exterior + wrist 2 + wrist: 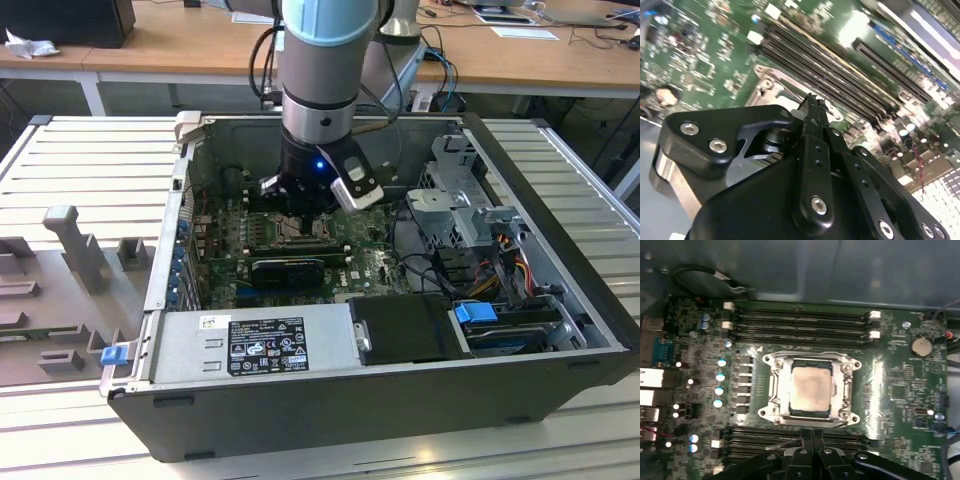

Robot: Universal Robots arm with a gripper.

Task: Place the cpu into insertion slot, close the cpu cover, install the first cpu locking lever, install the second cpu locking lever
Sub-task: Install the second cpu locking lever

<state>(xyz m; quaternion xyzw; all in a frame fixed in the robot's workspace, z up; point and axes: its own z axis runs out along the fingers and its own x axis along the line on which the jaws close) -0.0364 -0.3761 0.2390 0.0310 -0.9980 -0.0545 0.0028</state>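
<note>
My tool (807, 440) clenched, grasping nothing, at lower centre of the first wrist view | cpu (811, 388) seated mid-frame in insertion slot (771, 390) | cpu cover (846, 390) closed around it

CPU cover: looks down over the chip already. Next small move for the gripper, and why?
Probably ease the gripper toward the socket frame's near edge. The cpu sits in the insertion slot with the cpu cover flat around it, and the fingertips sit just beside the frame.
</note>
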